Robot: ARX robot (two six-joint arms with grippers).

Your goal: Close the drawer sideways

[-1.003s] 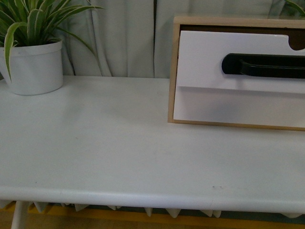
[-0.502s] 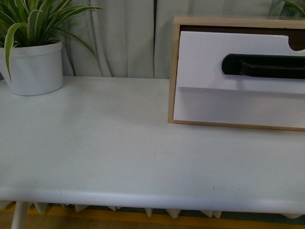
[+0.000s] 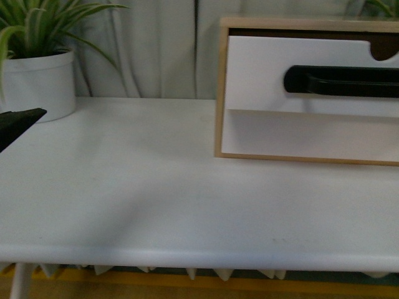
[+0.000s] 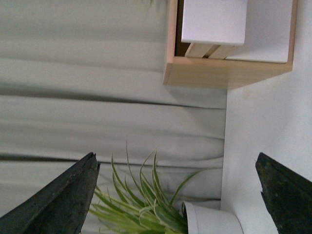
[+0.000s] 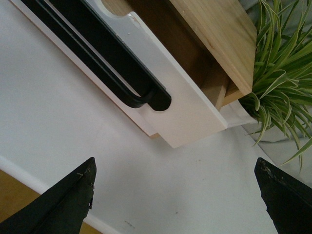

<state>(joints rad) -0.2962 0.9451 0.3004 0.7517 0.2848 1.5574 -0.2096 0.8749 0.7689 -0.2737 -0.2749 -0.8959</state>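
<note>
White drawer [image 3: 293,71] partly out, ahead of left gripper [image 4: 175,161] and right gripper [image 5: 175,163], both agape

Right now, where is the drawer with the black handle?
In the front view the drawer sits at the right, sticking out of its wooden cabinet on the white table, opposite the plant.
</note>
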